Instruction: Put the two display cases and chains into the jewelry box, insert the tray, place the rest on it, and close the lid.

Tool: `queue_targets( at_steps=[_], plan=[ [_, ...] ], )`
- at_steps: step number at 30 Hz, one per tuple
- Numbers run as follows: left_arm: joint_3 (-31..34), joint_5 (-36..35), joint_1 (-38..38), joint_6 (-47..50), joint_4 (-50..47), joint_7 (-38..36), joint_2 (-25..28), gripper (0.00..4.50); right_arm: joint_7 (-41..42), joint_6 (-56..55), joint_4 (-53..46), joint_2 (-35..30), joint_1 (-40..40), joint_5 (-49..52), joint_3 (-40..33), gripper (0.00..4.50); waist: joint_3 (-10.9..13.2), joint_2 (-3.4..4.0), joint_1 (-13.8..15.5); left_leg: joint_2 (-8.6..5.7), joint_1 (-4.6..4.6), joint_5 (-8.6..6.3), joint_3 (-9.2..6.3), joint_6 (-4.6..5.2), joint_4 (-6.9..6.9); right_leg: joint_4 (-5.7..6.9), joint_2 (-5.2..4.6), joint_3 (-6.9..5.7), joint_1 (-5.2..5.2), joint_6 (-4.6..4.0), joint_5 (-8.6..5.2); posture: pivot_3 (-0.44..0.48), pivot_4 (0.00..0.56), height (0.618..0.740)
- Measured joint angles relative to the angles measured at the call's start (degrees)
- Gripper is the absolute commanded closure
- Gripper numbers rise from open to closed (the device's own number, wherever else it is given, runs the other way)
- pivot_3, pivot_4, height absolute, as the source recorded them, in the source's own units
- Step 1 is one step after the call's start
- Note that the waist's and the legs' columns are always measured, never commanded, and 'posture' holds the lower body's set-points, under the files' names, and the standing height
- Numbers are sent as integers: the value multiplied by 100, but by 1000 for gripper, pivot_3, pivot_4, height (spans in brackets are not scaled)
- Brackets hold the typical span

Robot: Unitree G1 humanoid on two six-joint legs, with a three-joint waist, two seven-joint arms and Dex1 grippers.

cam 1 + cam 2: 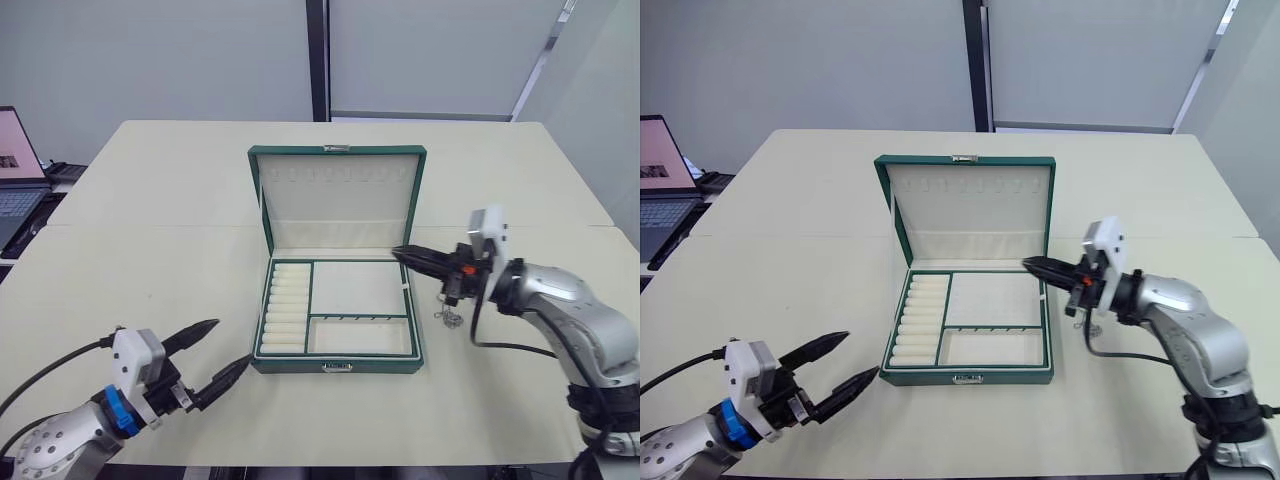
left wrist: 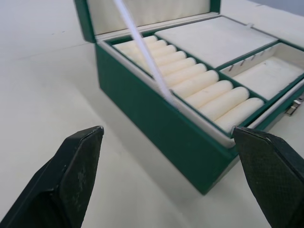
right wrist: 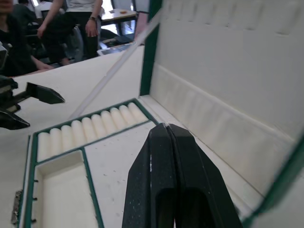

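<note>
The right gripper [image 1: 405, 254] has its fingers pressed together over the right edge of the jewelry box [image 1: 338, 366], a chain [image 1: 449, 317] on the tabletop [image 1: 180, 200] beneath it. The left gripper [image 1: 226, 351], fingers apart, sits near the box's left corner. The tray [image 1: 337, 308] is inside; the lid [image 1: 337, 199] stands upright.

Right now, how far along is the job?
Done: the tray sits in the box. In hand: the shut right hand is at the box's right edge, a chain beside it. Left: the tray looks bare, the lid stands open.
</note>
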Motion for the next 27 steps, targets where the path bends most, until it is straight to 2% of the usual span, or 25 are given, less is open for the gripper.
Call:
queue_targets(
  at_steps=[3,5,10,14,18,22,27],
  plan=[
    [509,42,-493,63,566,485,2,0,102,-131,557,-381,664,-125,-547,3236,1,-1,30,-1,1,-1,5,2,3,0,1,-8,7,0,0,0,150,740],
    [704,105,-775,51,904,743,-19,0,97,-268,906,-405,932,-210,-838,2719,0,0,0,-1,5,-1,13,2,3,1,1,0,7,0,0,0,150,740],
    [824,276,-1224,-26,1355,1218,-291,0,-108,-868,1581,-309,1294,-536,-1334,1379,-1,3,-31,3,6,8,15,-13,3,4,3,2,4,0,0,0,150,740],
    [823,487,-1463,-200,1595,1558,-526,0,-432,-1387,1905,26,1510,-824,-1509,54,-1,3,-25,3,4,10,15,-18,2,5,4,3,3,0,0,0,150,740],
    [820,629,-1569,-347,1735,1886,-809,0,-939,-1796,2172,394,1528,-997,-1653,21,-1,3,-24,1,5,11,14,-20,4,6,1,7,4,0,0,0,150,740],
    [806,665,-1540,-379,1759,1976,-984,0,-1191,-1966,2185,473,1527,-1082,-1730,21,-1,4,-24,3,4,12,12,-21,4,6,2,4,4,0,0,0,150,740],
    [799,356,-1479,-128,1257,1730,-779,0,-1402,-1533,1608,431,1552,-959,-1711,21,0,6,-22,4,1,12,6,-22,4,6,1,7,3,0,0,0,150,740]
  ],
)
